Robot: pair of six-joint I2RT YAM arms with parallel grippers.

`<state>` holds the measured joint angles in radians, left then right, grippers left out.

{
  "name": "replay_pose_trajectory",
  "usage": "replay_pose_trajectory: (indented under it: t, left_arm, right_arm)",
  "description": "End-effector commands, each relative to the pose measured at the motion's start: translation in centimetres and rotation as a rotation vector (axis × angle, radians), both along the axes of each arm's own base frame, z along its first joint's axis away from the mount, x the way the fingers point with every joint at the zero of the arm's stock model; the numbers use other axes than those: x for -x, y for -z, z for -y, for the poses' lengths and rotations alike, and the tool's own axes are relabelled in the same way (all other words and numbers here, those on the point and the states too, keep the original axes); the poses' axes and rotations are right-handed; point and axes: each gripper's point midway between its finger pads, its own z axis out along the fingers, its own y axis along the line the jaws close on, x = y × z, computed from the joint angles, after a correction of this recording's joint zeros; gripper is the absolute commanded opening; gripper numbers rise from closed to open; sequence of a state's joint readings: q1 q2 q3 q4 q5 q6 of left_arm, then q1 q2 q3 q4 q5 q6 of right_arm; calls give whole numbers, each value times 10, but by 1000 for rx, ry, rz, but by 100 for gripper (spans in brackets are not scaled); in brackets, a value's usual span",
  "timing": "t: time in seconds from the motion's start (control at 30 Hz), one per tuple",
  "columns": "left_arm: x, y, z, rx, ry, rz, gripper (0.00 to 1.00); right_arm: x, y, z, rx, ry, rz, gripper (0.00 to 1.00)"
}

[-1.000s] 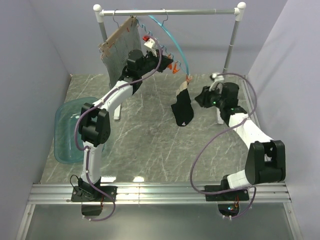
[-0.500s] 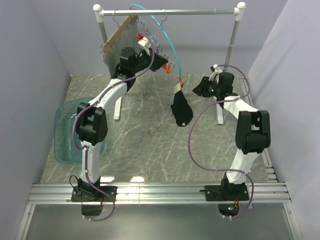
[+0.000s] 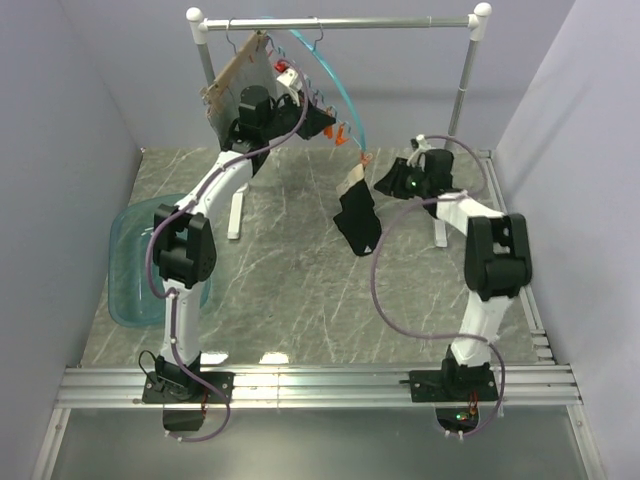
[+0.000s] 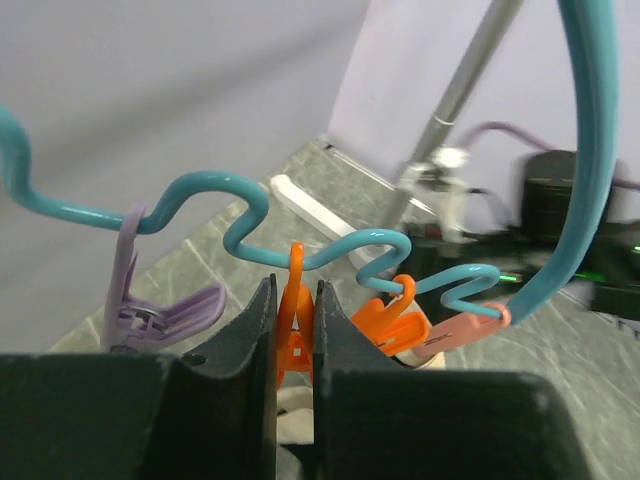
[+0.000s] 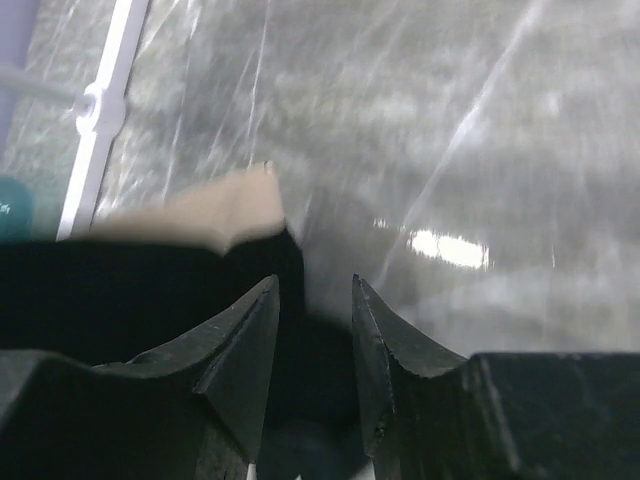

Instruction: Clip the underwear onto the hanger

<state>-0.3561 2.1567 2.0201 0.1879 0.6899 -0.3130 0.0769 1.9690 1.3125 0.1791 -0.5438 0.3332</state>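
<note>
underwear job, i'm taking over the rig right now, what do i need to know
Left hand shut on an orange clip on the hanger.
Right hand open beside the underwear, not gripping it.
Underwear hangs by one corner from the hanger's end clip.
Done: one corner clipped.
Left: likely lift the free corner into the orange clip.

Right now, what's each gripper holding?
Left gripper: closed on an orange clip of the teal hanger.
Right gripper: open, holding nothing, beside the black underwear.
</note>
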Motion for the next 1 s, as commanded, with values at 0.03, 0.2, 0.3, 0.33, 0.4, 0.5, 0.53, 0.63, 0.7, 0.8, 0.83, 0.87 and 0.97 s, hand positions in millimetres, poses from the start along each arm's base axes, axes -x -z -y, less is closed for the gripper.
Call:
replay_pose_trajectory:
  t: [0.03, 0.2, 0.3, 0.33, 0.4, 0.5, 0.53, 0.63, 0.7, 0.8, 0.83, 0.87, 0.97]
  left_arm:
    - [1, -26, 14, -35, -60, 141, 0]
    - [7, -24, 30, -52, -104, 153, 0]
    - [10, -24, 40, -56, -128, 154, 0]
    - [10, -25, 42, -57, -134, 158, 0]
    - [12, -24, 48, -53, -142, 154, 0]
    - [13, -24, 53, -53, -155, 144, 0]
    - [14, -23, 54, -54, -152, 144, 0]
    - [16, -25, 56, -54, -164, 140, 0]
    - [16, -24, 57, -55, -171, 134, 0]
    - [18, -28, 58, -54, -179, 130, 0]
    - [18, -27, 58, -56, -178, 125, 0]
    - [19, -27, 58, -58, -177, 121, 0]
    - [22, -33, 61, -65, -173, 109, 0]
  right_arm:
    - [42, -110, 22, 48, -3, 287, 41]
    - [108, -108, 7, 229, -214, 305, 38]
    - [134, -100, -9, 444, -369, 393, 38]
    - [134, -98, -6, 549, -393, 437, 38]
    - [137, -94, -10, 611, -428, 450, 40]
    - [134, -78, -13, 744, -484, 441, 40]
    - [132, -73, -15, 800, -515, 464, 43]
    - [120, -56, -6, 955, -516, 476, 48]
    - [112, -54, -4, 1012, -501, 474, 50]
    - [101, -48, -11, 1061, -514, 481, 50]
    - [100, -47, -14, 1060, -521, 488, 50]
    - [98, -47, -18, 1057, -525, 499, 50]
    - [99, -44, -36, 1049, -574, 525, 51]
